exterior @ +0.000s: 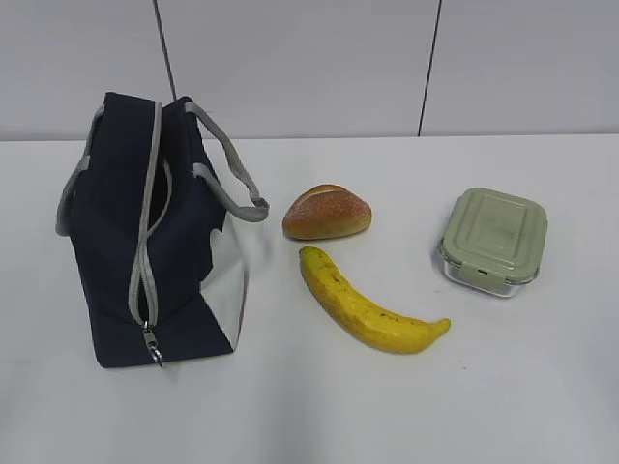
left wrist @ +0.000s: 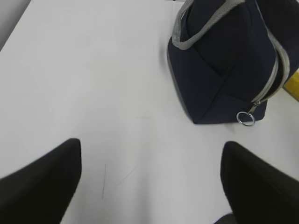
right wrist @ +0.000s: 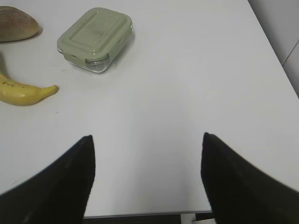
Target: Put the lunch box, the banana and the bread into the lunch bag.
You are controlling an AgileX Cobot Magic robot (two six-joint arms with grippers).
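Observation:
The navy lunch bag (exterior: 155,242) stands at the left of the white table, its grey zipper partly open and the ring pull (exterior: 153,354) low at the front. The bread (exterior: 327,213), the banana (exterior: 368,304) and the lunch box (exterior: 493,240) with its green lid lie to its right. No gripper shows in the exterior view. My left gripper (left wrist: 152,149) is open and empty above bare table, short of the bag (left wrist: 224,65). My right gripper (right wrist: 147,142) is open and empty near the table's front edge, with the lunch box (right wrist: 96,39), banana tip (right wrist: 28,92) and bread (right wrist: 16,23) far ahead to the left.
A white wall with dark panel seams stands behind the table. The table's front edge (right wrist: 140,215) lies just under my right gripper and its right edge (right wrist: 268,42) runs along the right. A bit of the banana (left wrist: 293,84) peeks past the bag.

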